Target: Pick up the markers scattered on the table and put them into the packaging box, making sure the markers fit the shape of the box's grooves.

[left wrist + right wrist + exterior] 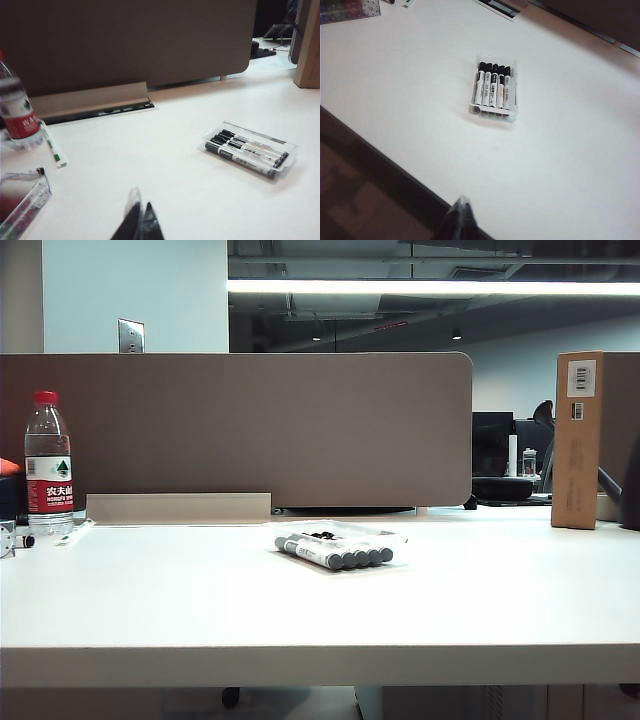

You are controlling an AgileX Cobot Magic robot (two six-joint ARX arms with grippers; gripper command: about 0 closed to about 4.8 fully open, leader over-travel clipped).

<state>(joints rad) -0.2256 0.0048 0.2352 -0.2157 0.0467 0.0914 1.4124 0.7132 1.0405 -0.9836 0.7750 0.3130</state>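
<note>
Markers (493,91): I count five smooth cylinders in the ribbed clear packaging box (514,90).
Left gripper (139,225): tips together, at the box's 8 o'clock.
Right gripper (461,212): tips together, empty.

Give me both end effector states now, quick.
Left end effector: closed, empty, above the table.
Right end effector: closed, empty, over the table's front edge.

Markers (493,91): five, white barrels, black caps, grey end plugs, lying side by side in the grooves of the clear packaging box (513,70), which sits flat mid-counter (570,165), well apart from both grippers.
</note>
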